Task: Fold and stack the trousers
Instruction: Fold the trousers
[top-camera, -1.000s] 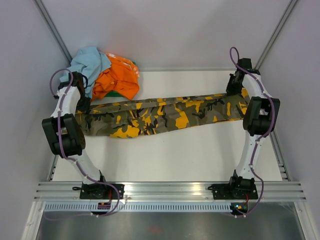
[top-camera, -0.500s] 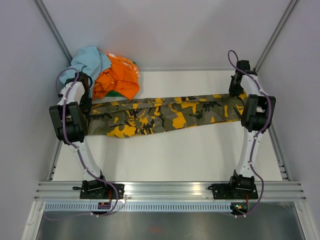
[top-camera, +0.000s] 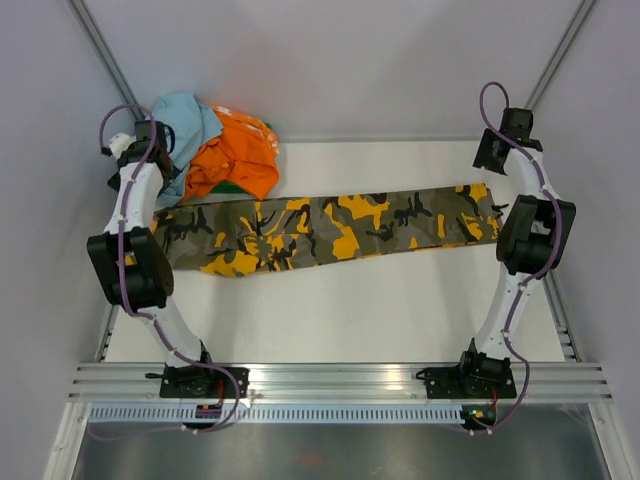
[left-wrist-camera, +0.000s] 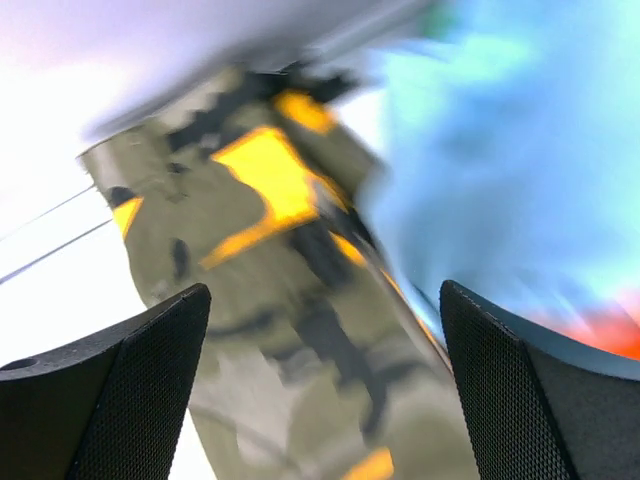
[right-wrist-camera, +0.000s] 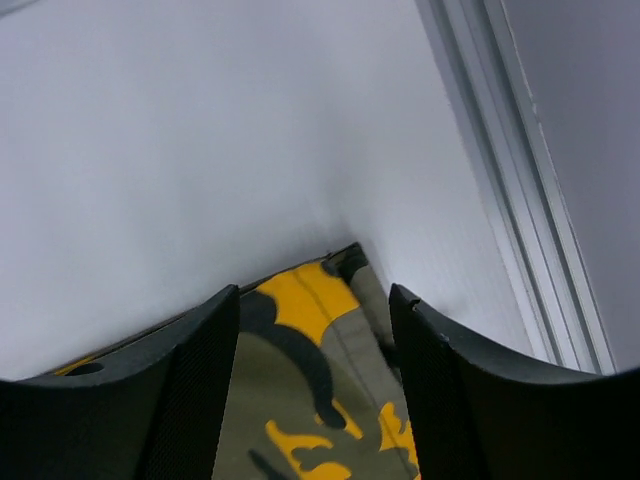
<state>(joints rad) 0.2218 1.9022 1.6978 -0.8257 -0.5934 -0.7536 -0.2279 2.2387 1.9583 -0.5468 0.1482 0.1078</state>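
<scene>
The trousers (top-camera: 330, 230) lie flat across the middle of the white table (top-camera: 350, 310) as one long narrow band. The camouflage cloth has blotches of olive, black, grey and bright orange-yellow, and it runs from the left arm's side to the right arm's side with its left end a little nearer the bases. A heap of other clothes sits in the far left corner, with a crumpled light blue garment (top-camera: 185, 118) against a rumpled orange garment (top-camera: 235, 155); the orange one lies just beyond the band's left part. The left gripper (left-wrist-camera: 322, 300) is spread wide with nothing between its black fingers (left-wrist-camera: 140, 390), whose pads show a fine dotted grain. Below them is the squared end of the band. This view is smeared, and the pale blue blur on the right is probably the blue garment. The right gripper (right-wrist-camera: 312, 300) is likewise spread and empty, above the band's other end, where a stitched seam runs to a neat corner on the smooth matt tabletop.
</scene>
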